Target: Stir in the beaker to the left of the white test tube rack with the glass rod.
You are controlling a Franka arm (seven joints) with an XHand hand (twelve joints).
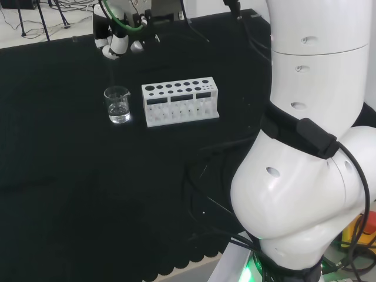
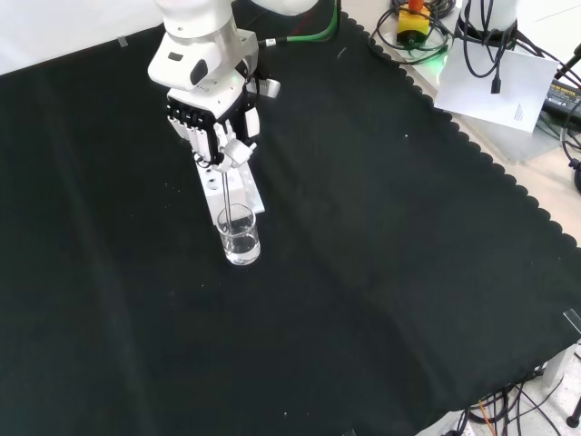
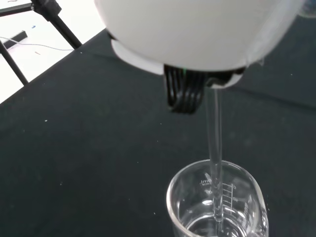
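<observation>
A small clear beaker [image 1: 118, 105] with a little clear liquid stands on the black cloth, left of the white test tube rack [image 1: 180, 101] in the head view. The hand [image 2: 221, 127] hangs above the beaker [image 2: 239, 234], its fingers curled round a thin glass rod [image 2: 224, 194]. The rod [image 3: 215, 148] runs straight down from the hand into the beaker [image 3: 217, 205], its tip inside the glass near the liquid. In the front view the rack [image 2: 245, 191] lies mostly hidden behind the hand and beaker.
The arm's big white links [image 1: 305, 147] stand at the right of the head view. Cables, a white sheet [image 2: 495, 86] and equipment lie beyond the cloth's scalloped edge at the front view's upper right. Tripod legs [image 3: 49, 15] stand off the bench.
</observation>
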